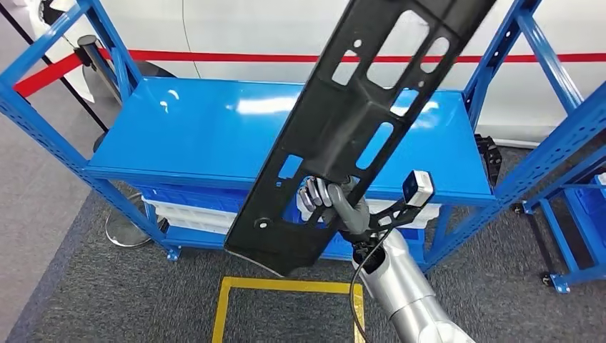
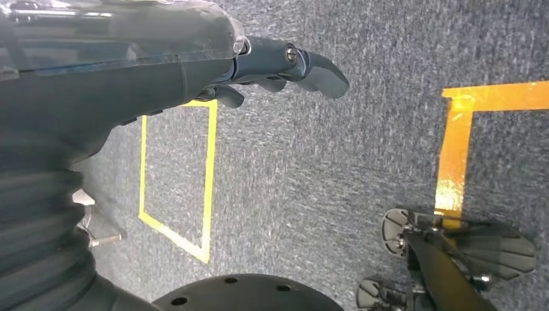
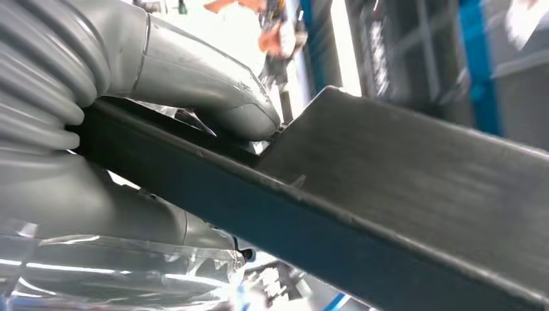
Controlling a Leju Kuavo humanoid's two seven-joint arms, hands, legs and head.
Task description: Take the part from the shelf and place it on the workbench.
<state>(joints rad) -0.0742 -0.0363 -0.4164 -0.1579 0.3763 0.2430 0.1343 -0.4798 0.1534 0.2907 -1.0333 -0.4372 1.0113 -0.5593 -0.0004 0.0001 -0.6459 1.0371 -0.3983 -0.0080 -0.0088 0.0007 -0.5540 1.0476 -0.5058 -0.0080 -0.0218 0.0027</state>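
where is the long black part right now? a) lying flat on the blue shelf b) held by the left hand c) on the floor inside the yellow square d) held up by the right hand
d: the right hand grips the long black part near its lower end, lifted at a slant above the blue shelf.

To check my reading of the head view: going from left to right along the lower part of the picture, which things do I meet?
Round metal base on the floor → yellow tape square → lower end of the black part → right hand holding it → small wrist camera → second blue rack.
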